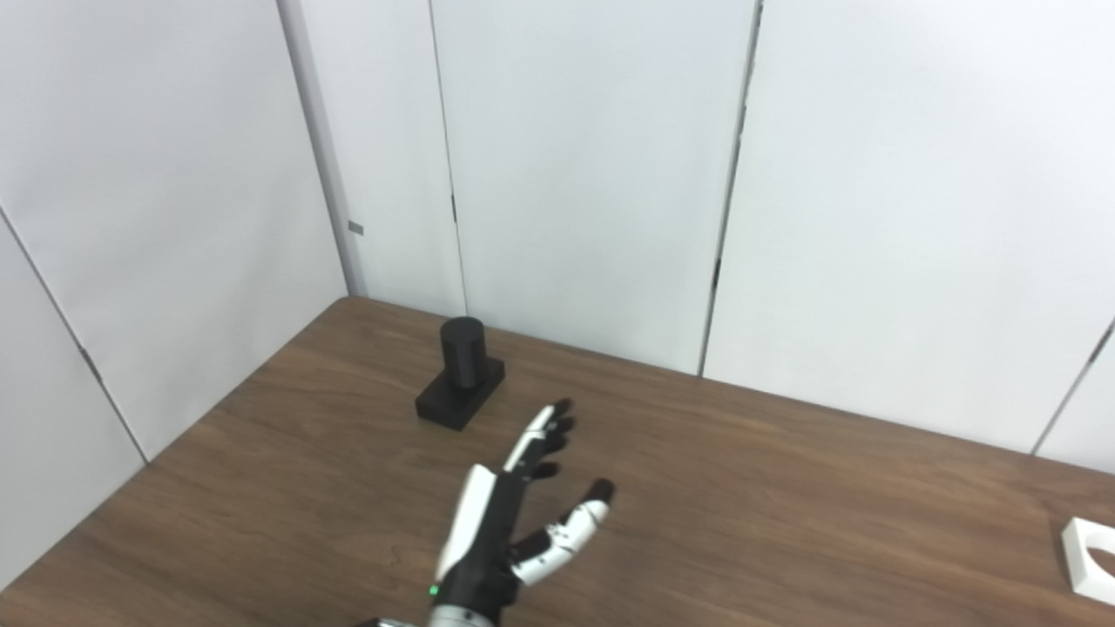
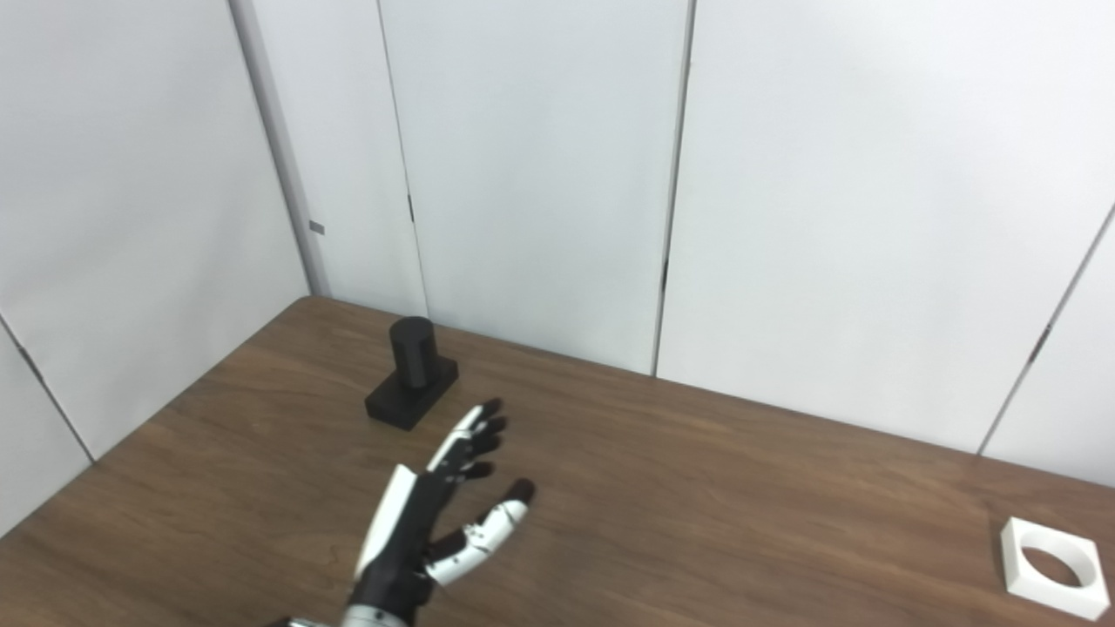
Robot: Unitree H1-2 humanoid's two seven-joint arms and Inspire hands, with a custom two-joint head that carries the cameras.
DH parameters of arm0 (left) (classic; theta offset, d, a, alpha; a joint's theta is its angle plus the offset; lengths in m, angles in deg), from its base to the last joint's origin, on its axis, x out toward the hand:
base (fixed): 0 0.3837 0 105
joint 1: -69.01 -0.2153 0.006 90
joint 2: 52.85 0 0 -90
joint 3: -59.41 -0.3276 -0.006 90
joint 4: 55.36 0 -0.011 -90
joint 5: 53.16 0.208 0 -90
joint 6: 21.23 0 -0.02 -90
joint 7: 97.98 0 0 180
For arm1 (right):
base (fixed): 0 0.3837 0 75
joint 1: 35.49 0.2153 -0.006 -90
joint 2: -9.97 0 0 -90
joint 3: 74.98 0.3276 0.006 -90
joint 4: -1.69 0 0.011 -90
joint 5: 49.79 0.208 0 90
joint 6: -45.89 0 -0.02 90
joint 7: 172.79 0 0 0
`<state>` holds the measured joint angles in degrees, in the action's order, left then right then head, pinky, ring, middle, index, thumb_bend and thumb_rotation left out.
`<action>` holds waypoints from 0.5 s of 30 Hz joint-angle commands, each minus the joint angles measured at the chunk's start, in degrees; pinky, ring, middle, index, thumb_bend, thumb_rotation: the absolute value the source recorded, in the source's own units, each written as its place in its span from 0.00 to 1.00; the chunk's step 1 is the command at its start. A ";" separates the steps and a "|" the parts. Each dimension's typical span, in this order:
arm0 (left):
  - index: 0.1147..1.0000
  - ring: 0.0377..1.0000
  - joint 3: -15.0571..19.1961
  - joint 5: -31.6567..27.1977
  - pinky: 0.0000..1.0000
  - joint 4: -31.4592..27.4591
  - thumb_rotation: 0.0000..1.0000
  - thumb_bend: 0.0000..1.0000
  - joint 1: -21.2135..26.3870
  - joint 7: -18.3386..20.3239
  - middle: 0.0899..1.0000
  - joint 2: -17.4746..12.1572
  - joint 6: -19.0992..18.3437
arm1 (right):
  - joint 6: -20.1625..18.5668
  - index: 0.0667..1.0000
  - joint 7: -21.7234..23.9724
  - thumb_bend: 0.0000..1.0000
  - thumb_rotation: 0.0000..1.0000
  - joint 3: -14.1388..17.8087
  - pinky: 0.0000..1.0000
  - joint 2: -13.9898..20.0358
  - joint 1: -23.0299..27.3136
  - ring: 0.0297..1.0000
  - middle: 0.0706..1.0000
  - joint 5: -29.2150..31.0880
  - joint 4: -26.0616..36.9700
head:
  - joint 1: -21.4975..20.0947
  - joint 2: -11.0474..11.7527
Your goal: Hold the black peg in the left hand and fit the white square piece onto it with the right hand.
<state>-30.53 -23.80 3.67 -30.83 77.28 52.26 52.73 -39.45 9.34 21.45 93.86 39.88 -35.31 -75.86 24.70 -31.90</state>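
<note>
A black peg (image 1: 462, 352), a short upright cylinder on a flat oblong black base, stands on the brown wooden table (image 2: 697, 488) left of centre in the frame, close to the table's far edge and just in front of the white wall panels (image 1: 575, 165). Its dark surfaces merge, so the join between cylinder and base is hard to read. Below and slightly right of it, near the bottom centre, the robot's left hand (image 2: 427, 518) reaches up from the lower edge, edge-on to the camera, fingers (image 1: 544, 431) stretched forward and a little spread, thumb (image 2: 488, 527) held out to the right; it grips nothing and stays clear of the peg. Whether it touches the table or floats above it cannot be told. Only the wrist and a sliver of the forearm show before the frame cuts them off. The white square piece (image 2: 1052, 567), with a round hole through it, lies flat on the table at the far lower right, well apart from peg and hand; the right eye view shows it whole, while the left eye view crops it at the right edge. The right hand does not appear in either view. A small grey tab (image 1: 355, 228) sits on the wall's corner post at upper left.
</note>
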 commanded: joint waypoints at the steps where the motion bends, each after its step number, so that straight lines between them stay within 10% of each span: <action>1: 0.94 0.92 1.19 2.96 0.89 -2.87 0.44 0.68 0.35 1.04 0.91 -2.84 -1.97 | 0.35 0.93 0.74 0.76 0.88 0.16 0.89 -0.62 -0.48 0.92 0.92 0.35 -0.81 | -0.02 -0.04; 11: 0.92 0.92 4.70 10.30 0.82 1.64 0.39 0.79 2.97 0.49 0.94 -7.71 -4.48 | 0.33 0.91 0.46 0.77 0.87 0.19 0.87 -1.14 -0.16 0.91 0.90 0.01 -0.95 | -0.41 0.31; 15: 0.90 0.98 4.67 17.91 0.97 5.46 0.54 0.77 4.20 -1.07 0.95 -10.91 -5.18 | 0.48 0.90 0.50 0.78 0.86 0.14 0.86 -1.37 -0.40 0.91 0.90 0.12 -0.63 | -0.62 0.25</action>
<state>-26.12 -9.10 9.72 -28.84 78.15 43.30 46.92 -39.45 9.36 21.69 93.69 39.78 -35.36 -76.02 24.17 -31.64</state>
